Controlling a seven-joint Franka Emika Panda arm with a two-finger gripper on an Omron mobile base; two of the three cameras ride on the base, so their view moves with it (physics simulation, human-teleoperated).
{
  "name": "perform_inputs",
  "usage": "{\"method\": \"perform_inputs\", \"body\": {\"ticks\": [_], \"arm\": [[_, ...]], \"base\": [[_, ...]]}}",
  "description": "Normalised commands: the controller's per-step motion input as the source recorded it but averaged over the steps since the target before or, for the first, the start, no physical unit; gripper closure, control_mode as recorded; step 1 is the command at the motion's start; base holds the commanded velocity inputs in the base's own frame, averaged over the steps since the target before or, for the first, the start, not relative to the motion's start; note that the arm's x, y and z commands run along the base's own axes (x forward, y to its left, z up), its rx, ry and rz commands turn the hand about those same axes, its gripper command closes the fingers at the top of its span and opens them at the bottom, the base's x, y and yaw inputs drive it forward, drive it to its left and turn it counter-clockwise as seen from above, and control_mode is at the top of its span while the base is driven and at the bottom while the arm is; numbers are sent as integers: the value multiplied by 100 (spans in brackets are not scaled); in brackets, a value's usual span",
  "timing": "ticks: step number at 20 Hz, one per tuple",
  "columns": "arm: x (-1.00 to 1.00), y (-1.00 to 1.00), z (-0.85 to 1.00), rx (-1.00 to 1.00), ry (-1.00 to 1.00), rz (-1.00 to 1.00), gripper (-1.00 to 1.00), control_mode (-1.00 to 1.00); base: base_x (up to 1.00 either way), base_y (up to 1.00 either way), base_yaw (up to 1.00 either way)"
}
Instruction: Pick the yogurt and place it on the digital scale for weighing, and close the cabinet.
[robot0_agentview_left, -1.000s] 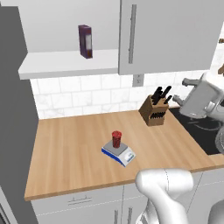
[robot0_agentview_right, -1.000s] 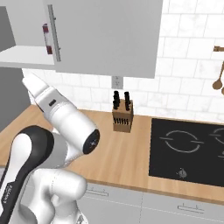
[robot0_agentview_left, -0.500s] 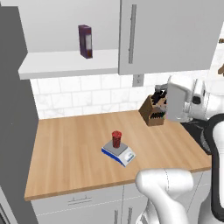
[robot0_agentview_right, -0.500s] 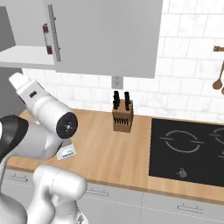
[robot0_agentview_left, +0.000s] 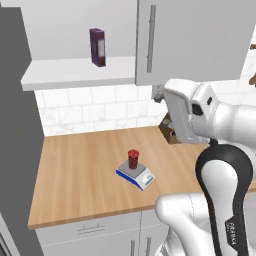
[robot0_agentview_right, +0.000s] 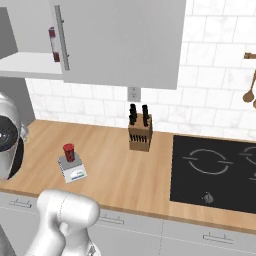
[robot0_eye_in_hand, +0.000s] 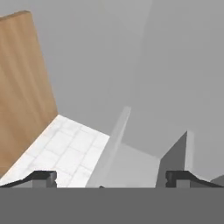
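Note:
The yogurt (robot0_agentview_left: 133, 159) (robot0_agentview_right: 68, 151), a small dark red cup, stands upright on the digital scale (robot0_agentview_left: 141, 178) (robot0_agentview_right: 75, 171) in the middle of the wooden counter. The cabinet (robot0_agentview_left: 195, 40) (robot0_agentview_right: 120, 40) hangs above it. Its right door is shut, and its left half is open onto a white shelf (robot0_agentview_left: 75, 72). My hand (robot0_agentview_left: 177, 107) is raised to the right of the scale, well in front of the shut door. In the hand view my gripper (robot0_eye_in_hand: 111, 178) is open with nothing between its fingertips (robot0_eye_in_hand: 43, 177), facing the tiled wall and grey cabinet surfaces.
A dark purple carton (robot0_agentview_left: 97, 47) stands on the open shelf. A knife block (robot0_agentview_right: 140, 135) sits against the wall, partly behind my arm in the left base view. A black cooktop (robot0_agentview_right: 215, 170) lies to the right. A tall dark grey panel (robot0_agentview_left: 15, 150) bounds the counter's left end.
My arm has swung left, and the hand has stayed at about the same height, well in front of the shut cabinet door. The yogurt and scale have not moved. The gripper stays open.

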Motion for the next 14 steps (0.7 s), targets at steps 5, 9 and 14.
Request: {"method": "perform_inputs", "body": {"ticks": [5,9,14], "arm": [[-48,100,-70,14,-10,-19,-100,-100],[-37,100,-82,8,-14,-17,-100,-100],[-56,100,-85,16,-14,-6,-100,-100]], "base": [[0,0,0],[0,0,0],[0,0,0]]}}
